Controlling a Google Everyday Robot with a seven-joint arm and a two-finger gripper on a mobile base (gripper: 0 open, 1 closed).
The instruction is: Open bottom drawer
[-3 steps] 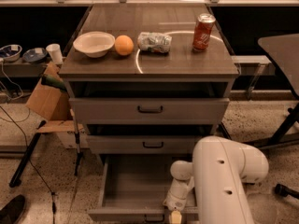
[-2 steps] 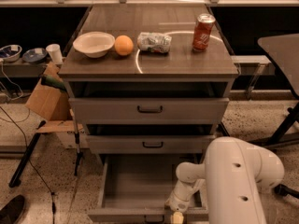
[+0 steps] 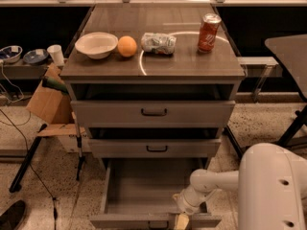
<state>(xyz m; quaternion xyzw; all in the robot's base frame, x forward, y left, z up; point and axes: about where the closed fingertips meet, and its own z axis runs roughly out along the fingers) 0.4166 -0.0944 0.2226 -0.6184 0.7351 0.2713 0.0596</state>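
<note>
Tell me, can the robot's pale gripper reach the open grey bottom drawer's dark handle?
Probably yes: the pale gripper hangs at the front of the grey bottom drawer, nothing between them.

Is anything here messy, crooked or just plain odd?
Nothing looks spilled or broken. The bottom drawer stands pulled far out, with the gripper at its front edge. On top, a crumpled packet lies flat near an upright red can, and a cardboard box leans tilted left of the cabinet.
</note>
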